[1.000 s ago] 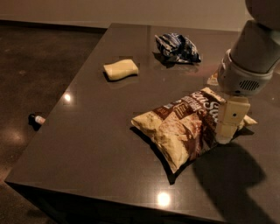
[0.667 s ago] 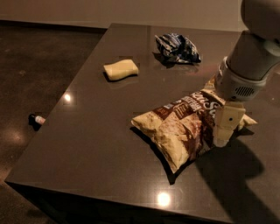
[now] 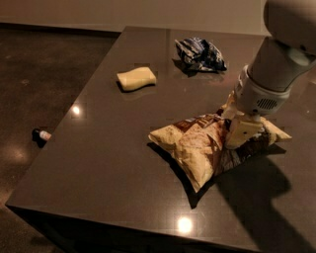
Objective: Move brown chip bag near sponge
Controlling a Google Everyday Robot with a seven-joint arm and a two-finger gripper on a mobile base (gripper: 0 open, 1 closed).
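Dark polished floor (image 3: 44, 74) fills the left side of the dim room, and a pale strip of wall (image 3: 123, 10) runs along the top. A small dark thing with a light end (image 3: 41, 134) lies on the floor just beside the table's left edge; what it is cannot be told. A glossy dark brown table (image 3: 98, 163) takes up most of the view and shows a few bright spots of reflected lamp light.

The brown chip bag (image 3: 197, 148) lies on the right half of the table, nearer the front edge than the back. It is large and puffy, the biggest thing here, crinkled, with a cream-yellow lower part and a brown upper part printed with chips. One cream corner points toward the front edge, and the other end sticks out to the right past the arm.

The gripper (image 3: 239, 136) is down on the upper right part of the bag, touching its brown area. Its cream-coloured tip presses against the foil, but whether it is clamped on the bag or only resting there cannot be told. The thick white arm (image 3: 276, 64) rises from it to the top right corner.

The sponge (image 3: 136, 78), a small pale yellow block with rounded corners, lies on the far left part of the table, well apart from the bag. A crumpled blue-and-white bag (image 3: 200, 53) sits near the back, to the right of the sponge.
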